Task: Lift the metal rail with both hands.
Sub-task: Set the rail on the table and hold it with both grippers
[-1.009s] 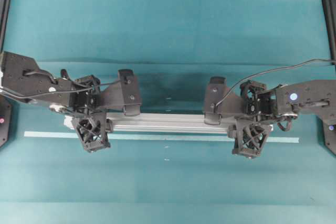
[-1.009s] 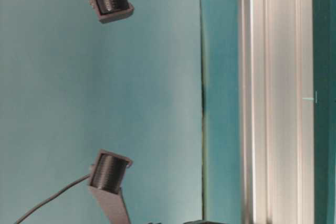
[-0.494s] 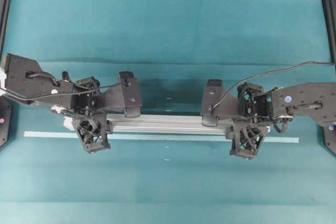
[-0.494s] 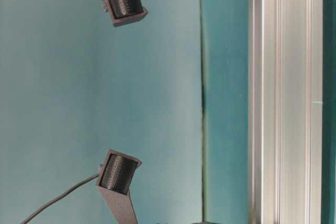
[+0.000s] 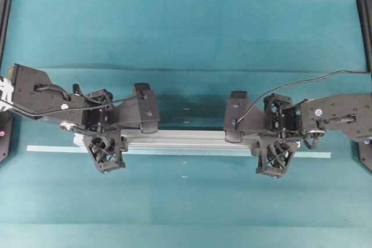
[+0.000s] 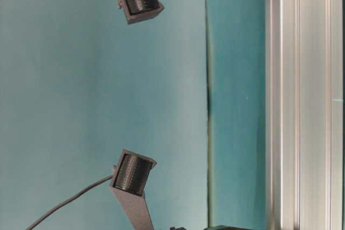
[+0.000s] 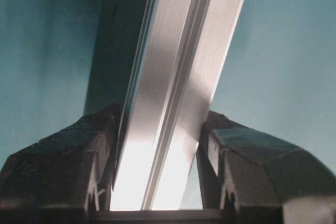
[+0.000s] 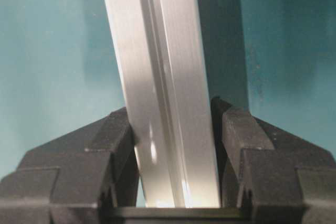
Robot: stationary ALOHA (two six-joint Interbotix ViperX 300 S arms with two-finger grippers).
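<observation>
A: Overhead, where's your metal rail (image 5: 186, 139)?
B: Just above the pale tape strip (image 5: 192, 153) on the teal counter (image 5: 186, 33).
A: Your wrist views?
B: Left hand (image 7: 157, 177) and right hand (image 8: 176, 171) each clench it. No legible writing.

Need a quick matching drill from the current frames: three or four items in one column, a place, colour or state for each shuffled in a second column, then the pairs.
Column 1
1. metal rail
2. left hand
3. right hand
4. pale tape strip

Column 2
A. flat on the teal table, running past both ends of the bar
B. shut on the bar near its right end in the overhead view
C. silver, grooved lengthwise, clamped at both ends
D. shut on the bar near its left end in the overhead view

Pairs: 1-C, 2-D, 3-B, 4-A
</observation>
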